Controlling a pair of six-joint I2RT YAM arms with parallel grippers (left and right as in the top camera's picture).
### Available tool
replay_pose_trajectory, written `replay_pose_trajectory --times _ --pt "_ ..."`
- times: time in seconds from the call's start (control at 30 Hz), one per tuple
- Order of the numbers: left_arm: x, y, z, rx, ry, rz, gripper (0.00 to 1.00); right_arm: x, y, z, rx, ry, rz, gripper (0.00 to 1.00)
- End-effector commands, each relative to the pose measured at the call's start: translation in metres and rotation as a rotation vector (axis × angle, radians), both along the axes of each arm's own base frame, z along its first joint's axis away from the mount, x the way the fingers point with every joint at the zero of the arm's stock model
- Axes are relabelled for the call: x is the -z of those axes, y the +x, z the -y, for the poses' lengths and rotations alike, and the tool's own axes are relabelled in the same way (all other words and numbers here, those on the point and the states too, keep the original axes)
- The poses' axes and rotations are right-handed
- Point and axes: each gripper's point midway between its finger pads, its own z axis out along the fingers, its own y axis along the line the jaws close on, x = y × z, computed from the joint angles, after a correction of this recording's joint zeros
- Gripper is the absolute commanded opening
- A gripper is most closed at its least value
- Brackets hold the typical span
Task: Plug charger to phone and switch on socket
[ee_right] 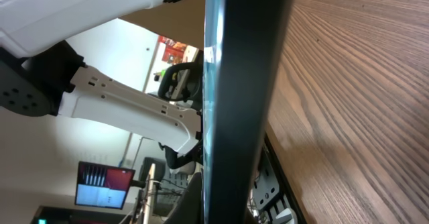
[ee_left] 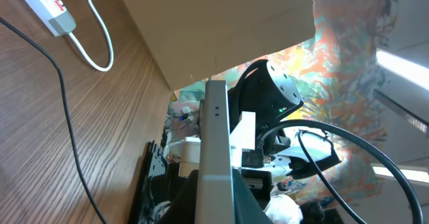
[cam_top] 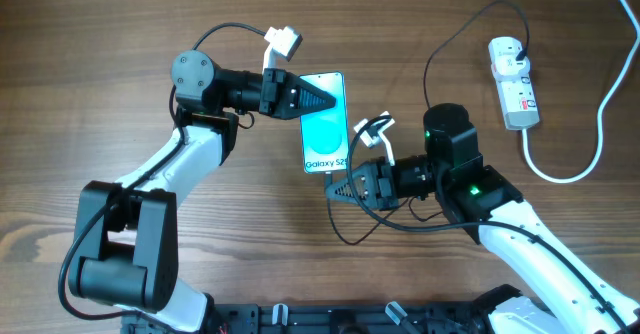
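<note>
The phone [cam_top: 325, 134], cyan screen up with a white "Galaxy S25" strip, is held between both grippers at the table's middle. My left gripper [cam_top: 322, 99] is shut on its far end; in the left wrist view the phone [ee_left: 216, 137] runs edge-on out of the jaws [ee_left: 216, 184]. My right gripper [cam_top: 335, 188] is shut at the phone's near edge, where the charger [cam_top: 350, 236] cable's plug end meets it. In the right wrist view the jaws [ee_right: 231, 197] close round a dark bar continuing into the phone's edge [ee_right: 248, 63]; the plug is hidden. The white socket [cam_top: 513, 82] lies far right.
The black cable loops in front of my right arm, then runs back up to the socket. The socket's thick white cord [cam_top: 600, 124] curves off the right edge. The left wrist view shows the socket [ee_left: 50, 6], black cable [ee_left: 64, 103] and white cord [ee_left: 100, 49].
</note>
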Motion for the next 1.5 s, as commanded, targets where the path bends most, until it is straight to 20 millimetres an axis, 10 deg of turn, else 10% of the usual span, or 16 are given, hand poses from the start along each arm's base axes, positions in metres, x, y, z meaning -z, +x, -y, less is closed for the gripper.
replay_pose_trajectory --times 0.0,0.6,0.93,1.47 --pt "0.006 -0.013 0.007 0.035 0.005 -0.013 0.04 -0.002 0.012 0.005 0.037 0.006 0.012 0.04" --pt "0.015 -0.019 0.005 0.038 0.006 -0.011 0.04 -0.011 0.014 0.006 0.03 0.029 0.021 0.05" --pt "0.015 -0.001 -0.018 -0.043 0.005 -0.012 0.04 -0.009 0.014 0.006 0.032 0.02 -0.008 0.41" --pt "0.005 0.018 -0.054 -0.159 -0.012 0.127 0.04 0.009 0.02 -0.022 0.121 -0.087 0.195 0.47"
